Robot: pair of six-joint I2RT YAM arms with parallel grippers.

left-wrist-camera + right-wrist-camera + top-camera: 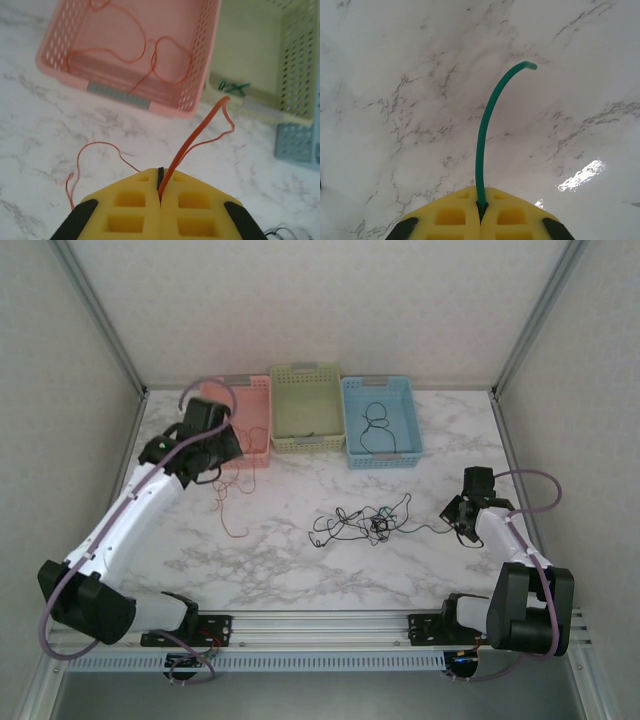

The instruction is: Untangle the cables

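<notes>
- Left pincer (160, 182): pads pressed together on the red-orange cable (196, 134), which is gripped in the seam. One loop arching ahead and to the right of the tips, another strand trailing to the table (280, 560) below and to the left.
- Pink basket (120, 95): directly ahead of the left pincer, with red-orange loops (165, 60) already lying inside.
- Green basket (260, 107): ahead and to the right of the same tips, with a short green piece (232, 87) in its near corner.
- Tangle (365, 523): black and green cables knotted on the table between the two pincers, nearer the right one, with a thin strand leading toward it.
- Blue basket (380, 455): beyond the tangle, with a black cable (375, 425) coiled inside.
- Right pincer (481, 202): clamped on the green cable (482, 140), whose free end curves up ahead of the tips.
- Step in hand, as judged: sorting by colour, with red-orange on its way to the pink basket and green being drawn from the knot.
- Next move, as judged: carry the left pincer forward over the pink rim, lift the trailing slack clear, then open. Draw the right pincer away gently, watching for black strands dragged along.
</notes>
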